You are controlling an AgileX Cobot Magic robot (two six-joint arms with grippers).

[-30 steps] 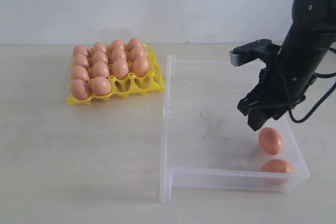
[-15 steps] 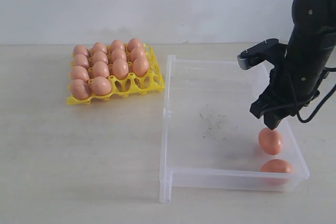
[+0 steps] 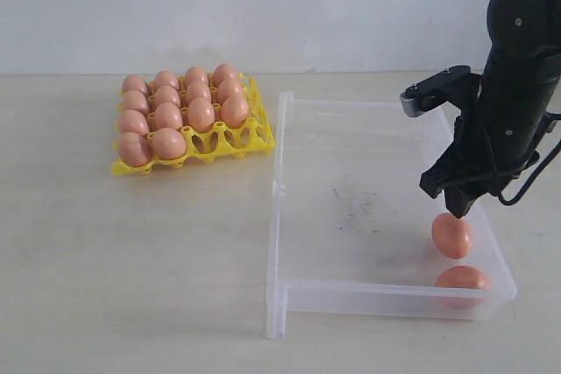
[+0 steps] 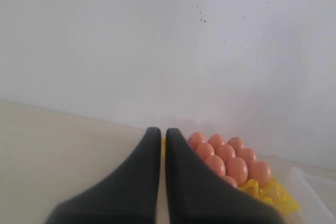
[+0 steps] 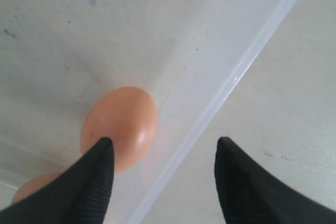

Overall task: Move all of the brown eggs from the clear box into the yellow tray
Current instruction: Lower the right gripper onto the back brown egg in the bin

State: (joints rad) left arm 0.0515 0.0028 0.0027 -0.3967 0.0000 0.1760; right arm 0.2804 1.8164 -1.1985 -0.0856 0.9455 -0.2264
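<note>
Pale bench [image 3: 131, 260] against a plain white wall. The yellow tray [image 3: 259, 137] sits toward the wall-side edge, left of the bench's middle, and is nearly full of brown eggs [image 3: 168, 116]. The cups at its corner nearest the box look empty.

The clear box [image 3: 351, 172] lies toward the right edge. Two eggs lie in the box corner closest to the bench's near right corner: one [image 3: 451, 236] by the side wall, the other [image 3: 462, 277] against the front wall.

Right gripper [image 3: 456, 208] hangs just above the first egg [image 5: 119, 127], jaws wide apart, holding nothing. In the wrist view one finger is over the egg and the other appears outside the box wall.

Left gripper [image 4: 159, 132] is well back from the tray, jaws almost together and empty.

Handling judgement: the egg is light, rigid, smooth-shelled and likely to roll or crack. Best gripped across the widest middle with gentle pressure, both fingers inside the wall.
</note>
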